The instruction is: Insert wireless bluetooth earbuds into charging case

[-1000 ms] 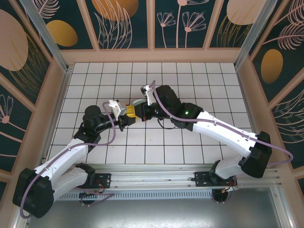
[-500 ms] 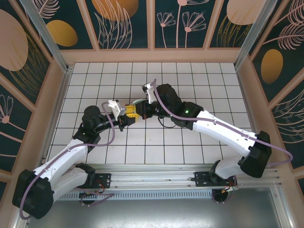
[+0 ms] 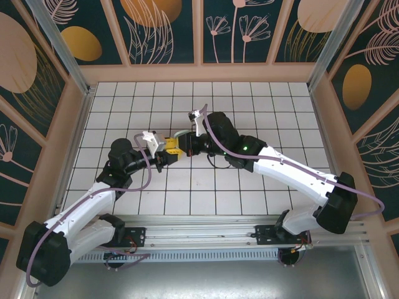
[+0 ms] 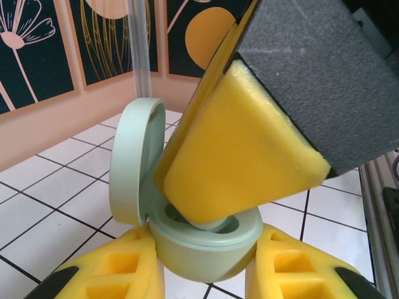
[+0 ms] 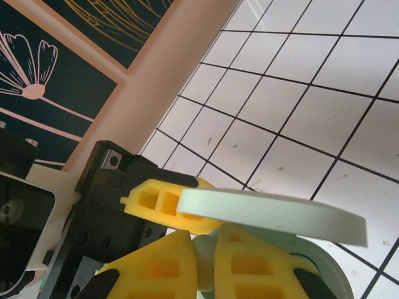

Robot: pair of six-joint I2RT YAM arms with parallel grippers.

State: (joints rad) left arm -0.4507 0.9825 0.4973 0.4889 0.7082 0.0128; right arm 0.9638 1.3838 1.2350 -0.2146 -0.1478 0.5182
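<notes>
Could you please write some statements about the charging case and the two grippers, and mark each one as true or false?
1. The lid of the case stands open. True.
2. The left gripper holds the case between its yellow fingers. True.
3. The case is pink. False: it is pale mint green.
4. The right gripper is wide open and far from the case. False: it is shut on a pale earbud, right at the case's opening.
5. The two grippers meet above the white tiled floor. True.
</notes>
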